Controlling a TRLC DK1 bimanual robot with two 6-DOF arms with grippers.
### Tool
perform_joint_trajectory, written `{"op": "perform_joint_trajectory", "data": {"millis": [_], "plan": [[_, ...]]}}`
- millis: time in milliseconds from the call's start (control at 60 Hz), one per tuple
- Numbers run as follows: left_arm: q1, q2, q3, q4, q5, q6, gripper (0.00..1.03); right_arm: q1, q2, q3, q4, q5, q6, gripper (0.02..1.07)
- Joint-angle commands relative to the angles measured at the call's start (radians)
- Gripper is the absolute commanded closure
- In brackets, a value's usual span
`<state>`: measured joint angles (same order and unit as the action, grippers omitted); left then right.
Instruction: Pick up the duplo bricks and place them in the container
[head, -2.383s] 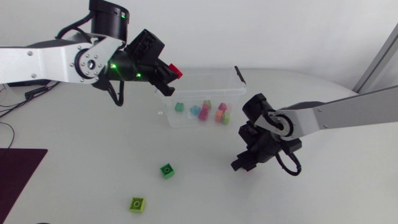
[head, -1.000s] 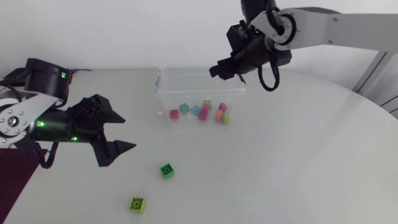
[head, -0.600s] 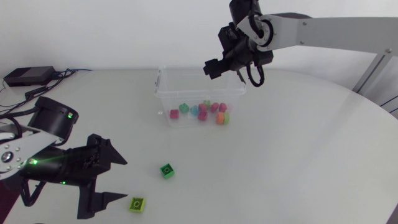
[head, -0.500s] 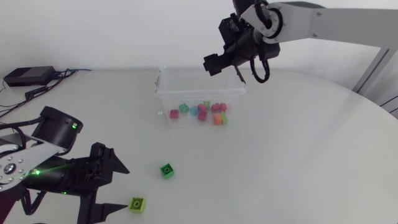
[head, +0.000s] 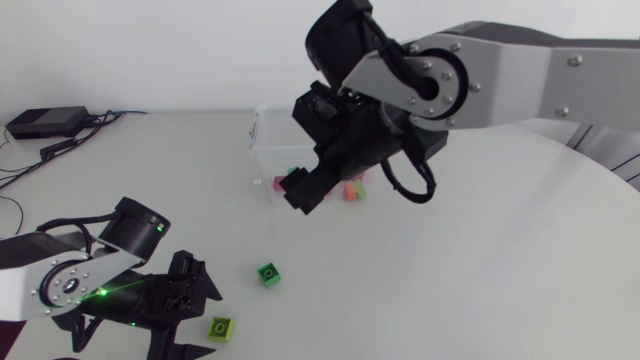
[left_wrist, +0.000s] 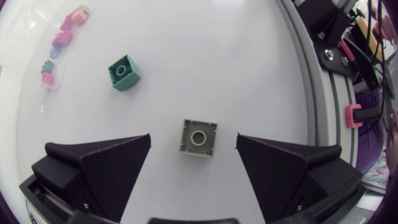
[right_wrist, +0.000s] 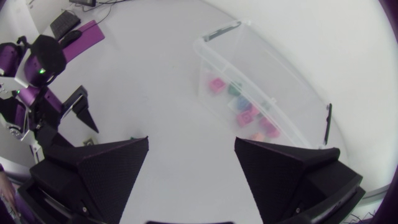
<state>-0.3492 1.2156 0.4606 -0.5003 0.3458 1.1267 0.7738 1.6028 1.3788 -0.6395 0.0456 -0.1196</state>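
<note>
Several bricks (head: 350, 189) sit in the container (head: 260, 150) at upper centre, while a green brick (head: 268, 273) and a lime brick (head: 222, 327) lie outside at lower left, the lime one untouched between the parted jaws of the left gripper (left_wrist: 193, 135), and the right gripper (right_wrist: 191, 139) is empty, jaws apart.

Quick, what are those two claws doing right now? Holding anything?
Left gripper: open, with its fingers on either side of the light green brick, not touching it.
Right gripper: open, holding nothing.

Left gripper (left_wrist: 193, 138) hangs low with fingers spread; right gripper (right_wrist: 191, 140) hangs high, fingers spread.
</note>
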Motion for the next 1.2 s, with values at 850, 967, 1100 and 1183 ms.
{"op": "perform_joint_trajectory", "data": {"millis": [850,967,1100,1183], "plan": [[0.309,-0.036,0.118,0.089,0.104,-0.123,0.9,0.162,0.569,0.387,-0.339,-0.13,0.258,0.16],[0.411,-0.067,0.125,0.154,0.159,-0.183,0.9,0.163,0.628,0.434,-0.373,-0.141,0.282,0.16],[0.44,-0.102,0.116,0.259,0.168,-0.3,0.9,0.163,0.674,0.479,-0.405,-0.142,0.294,0.16],[0.455,-0.134,0.113,0.338,0.17,-0.39,0.9,0.163,0.706,0.513,-0.425,-0.141,0.304,0.17]]}}
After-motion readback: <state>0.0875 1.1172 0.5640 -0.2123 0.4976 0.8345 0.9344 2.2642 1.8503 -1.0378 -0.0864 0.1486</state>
